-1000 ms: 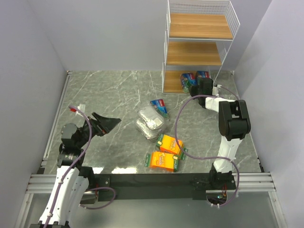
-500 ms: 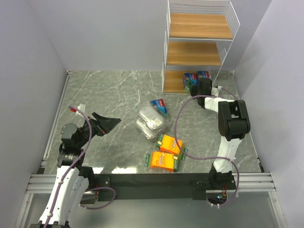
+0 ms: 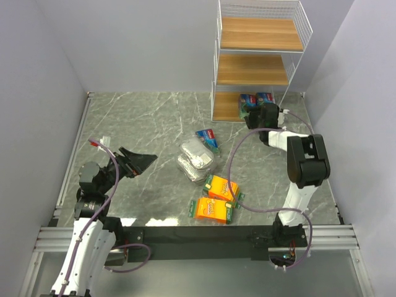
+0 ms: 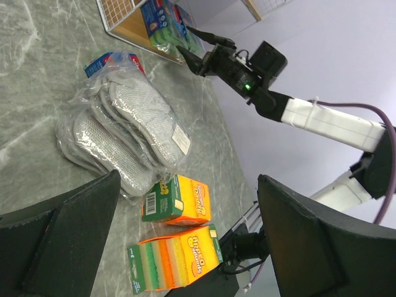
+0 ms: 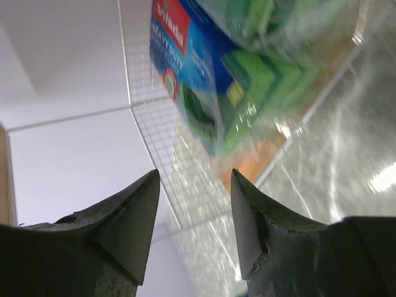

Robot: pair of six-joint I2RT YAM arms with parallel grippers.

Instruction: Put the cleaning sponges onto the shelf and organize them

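The shelf (image 3: 260, 62) stands at the back right, a white wire rack with wooden boards. Two blue-and-green cleaning sponges (image 3: 249, 101) (image 3: 265, 97) lie on its bottom tier. My right gripper (image 3: 249, 112) is just in front of them, open; in the right wrist view nothing is between its jaws (image 5: 195, 185) and a blue-and-green pack (image 5: 204, 68) lies ahead. On the table lie a third blue pack (image 3: 208, 137), two silvery grey packs (image 3: 197, 159) and two orange packs (image 3: 221, 187) (image 3: 213, 210). My left gripper (image 3: 139, 161) hangs open and empty at the left.
The left wrist view looks across the silvery packs (image 4: 124, 124) and orange packs (image 4: 179, 198) toward the right arm (image 4: 322, 120) and the shelf's bottom tier (image 4: 124, 18). Grey walls close in the table on three sides. The shelf's upper two boards are bare.
My right gripper has gone from shut to open and has risen slightly. The left arm has not moved.
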